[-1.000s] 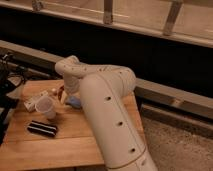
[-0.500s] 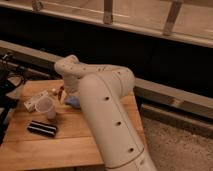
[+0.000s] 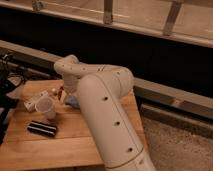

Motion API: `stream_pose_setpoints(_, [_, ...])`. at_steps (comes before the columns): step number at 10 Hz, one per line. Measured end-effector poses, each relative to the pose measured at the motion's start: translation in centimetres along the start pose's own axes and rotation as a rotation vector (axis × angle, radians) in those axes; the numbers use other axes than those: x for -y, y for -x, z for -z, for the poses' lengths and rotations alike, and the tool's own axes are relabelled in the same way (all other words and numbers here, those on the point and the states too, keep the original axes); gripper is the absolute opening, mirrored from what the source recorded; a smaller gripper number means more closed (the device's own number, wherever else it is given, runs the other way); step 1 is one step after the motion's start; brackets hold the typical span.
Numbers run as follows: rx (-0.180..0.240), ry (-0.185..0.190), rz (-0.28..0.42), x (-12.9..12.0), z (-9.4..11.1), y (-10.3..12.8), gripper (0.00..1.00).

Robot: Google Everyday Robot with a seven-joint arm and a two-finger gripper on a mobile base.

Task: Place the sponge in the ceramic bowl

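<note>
The sponge [image 3: 73,102] shows as a small light-blue patch on the wooden table [image 3: 70,140], peeking out at the left edge of my white arm [image 3: 105,110]. My gripper [image 3: 67,94] is at the end of the arm, low over the table just above and left of the sponge, mostly covered by the wrist. The ceramic bowl is hidden or out of view.
A translucent white cup [image 3: 46,107] stands left of the sponge. A black striped block [image 3: 42,128] lies nearer the front. A small red object [image 3: 61,91] and a white item [image 3: 34,100] sit by the gripper. Dark equipment [image 3: 6,92] borders the table's left.
</note>
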Motion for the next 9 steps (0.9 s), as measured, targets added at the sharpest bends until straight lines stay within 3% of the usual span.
stream_pose_setpoints(3, [-0.017, -0.133, -0.008, -0.9, -0.4, -0.4, 0.94])
stream_pose_setpoints(4, [-0.028, -0.14, -0.014, -0.7, -1.1, -0.7, 0.94])
stream_pose_setpoints(9, [-0.055, -0.055, -0.029, 0.5, -3.9, -0.7, 0.94])
